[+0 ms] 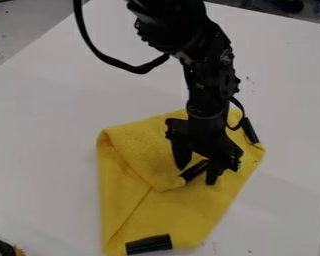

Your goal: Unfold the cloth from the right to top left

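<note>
The yellow cloth [176, 210] lies partly folded on the white surface, with a folded flap [146, 155] across its upper left part. A black piece [194, 170] sits at the flap's lower corner. Over the middle right of the cloth hangs the gripper [197, 176], pointing down, its two fingers spread apart on either side of that black piece. The arm and gripper hide part of the cloth's upper right. Whether the fingertips touch the cloth, I cannot tell.
A second black piece [149, 244] lies on the cloth's bottom edge, and another [250, 131] at its upper right edge. A dark round object [0, 247] stands at the bottom left corner of the white table [49, 130].
</note>
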Robot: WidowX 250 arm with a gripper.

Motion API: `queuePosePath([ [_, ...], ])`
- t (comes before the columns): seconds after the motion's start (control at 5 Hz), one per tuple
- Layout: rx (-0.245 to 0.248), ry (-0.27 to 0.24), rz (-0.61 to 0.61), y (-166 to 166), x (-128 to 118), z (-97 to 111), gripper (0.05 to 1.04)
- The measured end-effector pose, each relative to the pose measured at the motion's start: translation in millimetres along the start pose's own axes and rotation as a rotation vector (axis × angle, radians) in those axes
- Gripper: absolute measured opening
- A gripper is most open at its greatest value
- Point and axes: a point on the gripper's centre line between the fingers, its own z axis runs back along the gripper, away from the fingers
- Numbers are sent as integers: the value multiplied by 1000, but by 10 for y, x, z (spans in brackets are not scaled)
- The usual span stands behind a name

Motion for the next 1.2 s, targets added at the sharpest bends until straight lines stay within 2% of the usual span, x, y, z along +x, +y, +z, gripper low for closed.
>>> queuePosePath([
  [0.2, -7, 7, 8, 28, -6, -25, 375],
  [0.4, -2, 16, 5, 35, 6, -12, 190],
  [0.6, 16, 41, 0, 37, 16, 32, 84],
  [0.8, 41, 64, -11, 64, 70, 148, 63],
  [1.0, 63, 44, -48, 241, 240, 380, 63],
  [1.2, 88, 2, -95, 711, 448, 526, 62],
])
